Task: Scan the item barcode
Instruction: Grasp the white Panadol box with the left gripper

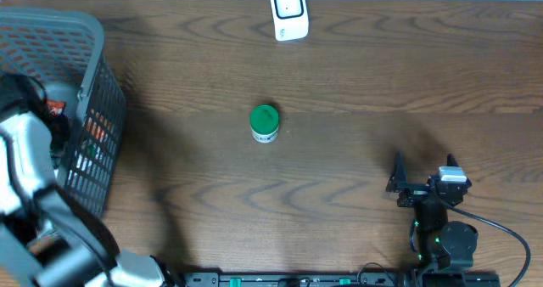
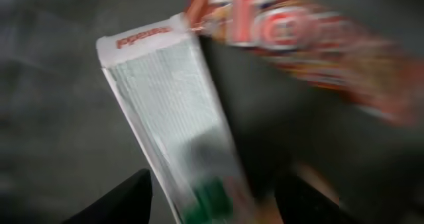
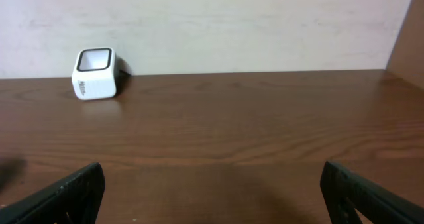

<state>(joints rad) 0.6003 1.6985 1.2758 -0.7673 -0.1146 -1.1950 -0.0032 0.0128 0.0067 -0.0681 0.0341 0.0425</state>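
Dark fingers (image 2: 129, 201) of the left gripper (image 2: 213, 187) sit closest to the left wrist lens, one at each lower corner of a heavily blurred view. Between them runs a long white cardboard box with red lettering on its end flap and a pale green printed face (image 2: 165, 111), tilted, its lower end down in the gap between the jaws. Contact of either finger with the box: cannot tell, blur too strong, so grasping or merely straddling is undetermined. A glossy red-and-orange printed snack packet (image 2: 298, 32) lies just beside the box at upper right, and a dark shape fills the space below it. Overhead: the left arm (image 1: 25, 151) reaches into a grey plastic mesh basket (image 1: 93, 58) at the left edge of the dark brown wood-grain table (image 1: 339, 83); the gripper itself is hidden inside, so the box is in that basket. A small white jar with a round green lid (image 1: 265, 122) stands upright near mid-table, well apart from the basket. A white cube-shaped barcode scanner with a dark-framed window (image 1: 288, 12) sits at the far edge, against the pale wall. The right gripper (image 1: 422, 170) hangs at the near right, jaws spread wide, nothing between them; its wrist view shows the scanner far off to the left.
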